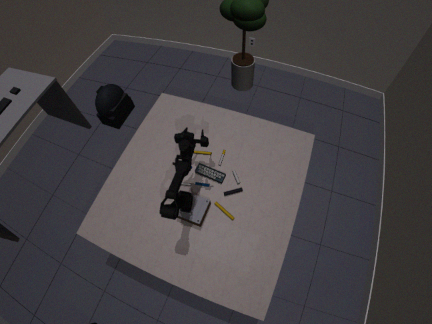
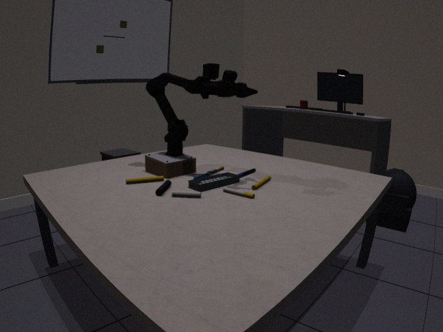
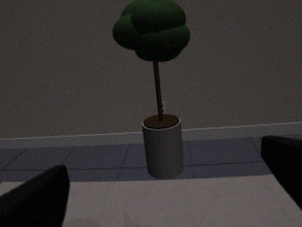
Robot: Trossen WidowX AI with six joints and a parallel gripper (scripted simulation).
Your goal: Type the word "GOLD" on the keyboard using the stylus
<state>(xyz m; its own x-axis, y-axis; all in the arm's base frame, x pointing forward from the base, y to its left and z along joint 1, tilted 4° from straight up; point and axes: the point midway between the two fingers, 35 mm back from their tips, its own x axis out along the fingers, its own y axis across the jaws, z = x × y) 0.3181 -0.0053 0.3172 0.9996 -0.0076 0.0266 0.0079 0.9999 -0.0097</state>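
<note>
A small dark keyboard [image 1: 210,173] [image 2: 214,181] lies flat near the middle of the table [image 1: 244,244] [image 2: 215,250]. A blue stylus [image 1: 202,184] [image 2: 207,173] lies on the table along the keyboard's side nearest the arm's base, touching nothing else. My gripper [image 1: 194,131] [image 2: 253,91] [image 3: 167,160] is open wide and empty. It is held level, high above the table and past the keyboard, and points away from the base. In the wrist view only the two dark fingertips show at the bottom corners; the keyboard and stylus are out of that view.
Several other pens lie around the keyboard: yellow ones [image 1: 202,152] [image 1: 224,210], a white-and-yellow one [image 1: 221,157], a white one [image 1: 236,177], a black one [image 1: 233,191] and a blue-black one [image 2: 247,172]. A potted plant [image 1: 243,73] [image 3: 162,150] stands on the floor beyond the table.
</note>
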